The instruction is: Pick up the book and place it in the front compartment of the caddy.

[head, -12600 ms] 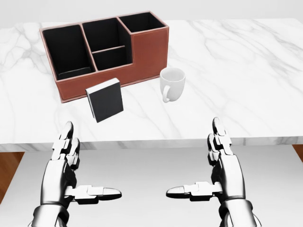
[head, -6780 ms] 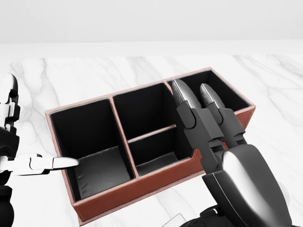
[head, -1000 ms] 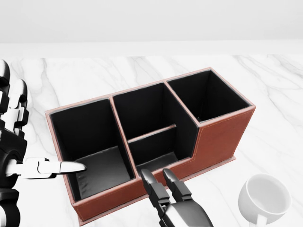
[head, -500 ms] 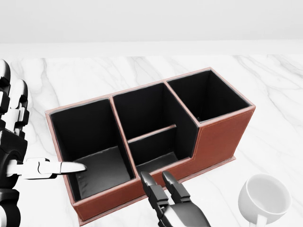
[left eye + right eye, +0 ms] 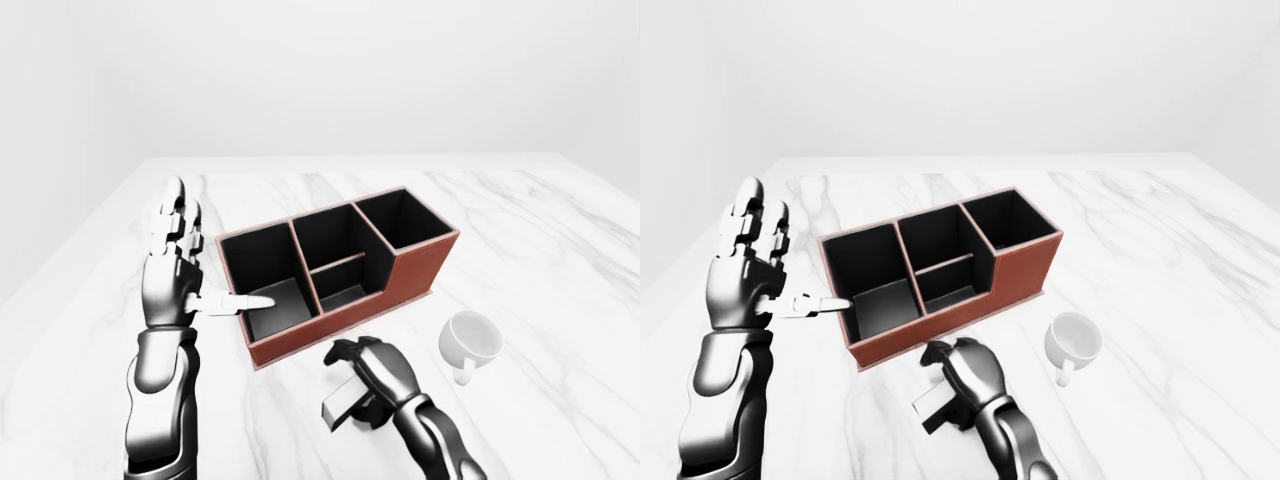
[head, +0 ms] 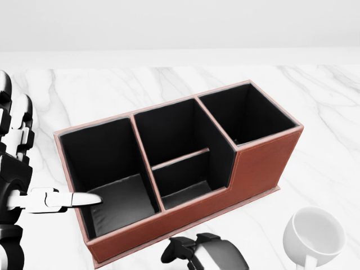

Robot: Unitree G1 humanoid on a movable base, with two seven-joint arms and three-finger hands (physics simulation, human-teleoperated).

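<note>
- The book (image 5: 345, 401) lies on the counter just below the caddy (image 5: 420, 265) in the left-eye view, under the right hand (image 5: 375, 375).
- Half a second ago that hand's fingers pointed straight toward the caddy; now they have curled down over the book (probably gripping it, though contact is hard to confirm).
- So the grasp looks underway, and the lift has not begun.
- The left hand (image 5: 175, 270) is held upright by the caddy's left end, holding nothing.
- A white mug (image 5: 468, 343) stands at right on the marble counter (image 5: 540, 230); plain pale walls behind.
</note>
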